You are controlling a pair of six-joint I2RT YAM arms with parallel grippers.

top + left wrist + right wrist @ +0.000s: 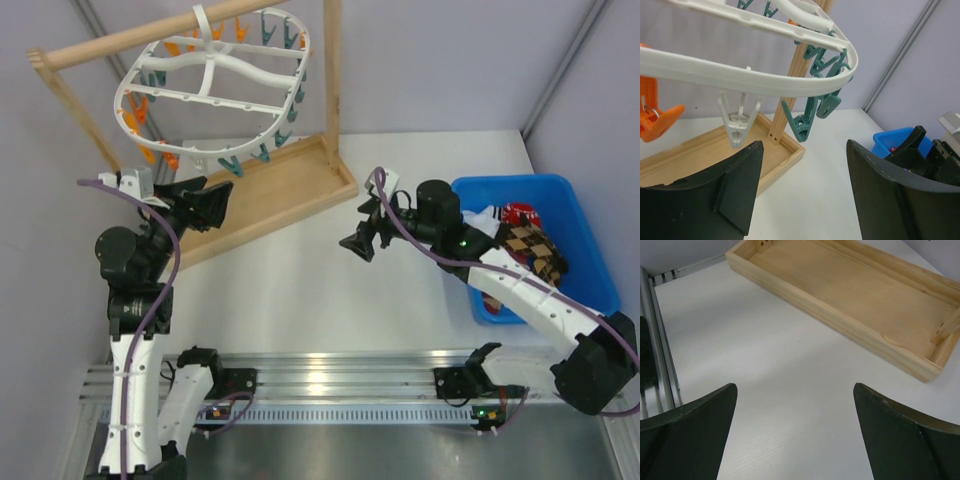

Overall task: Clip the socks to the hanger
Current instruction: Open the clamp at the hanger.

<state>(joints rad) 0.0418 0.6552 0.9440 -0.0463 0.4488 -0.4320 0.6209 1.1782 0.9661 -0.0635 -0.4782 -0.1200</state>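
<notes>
The white oval hanger [215, 90] hangs tilted from the wooden pole, with orange and teal clips around its rim. In the left wrist view its rim [765, 80] passes overhead, carrying a white clip [737, 125], teal clips [802, 122] and an orange clip [660, 122]. My left gripper [210, 205] [805, 150] is just below the hanger's near edge, open and holding nothing. The socks lie in the blue bin: an argyle one [530, 250], a red one [520, 213] and a white one [490, 215]. My right gripper [360, 245] [795, 390] hovers open over bare table, left of the bin.
The wooden rack's tray base [270, 195] [855, 300] stands under the hanger, with an upright post [332, 80] at its right end. The blue bin [575, 250] sits at the table's right side. A metal rail [330, 375] runs along the near edge.
</notes>
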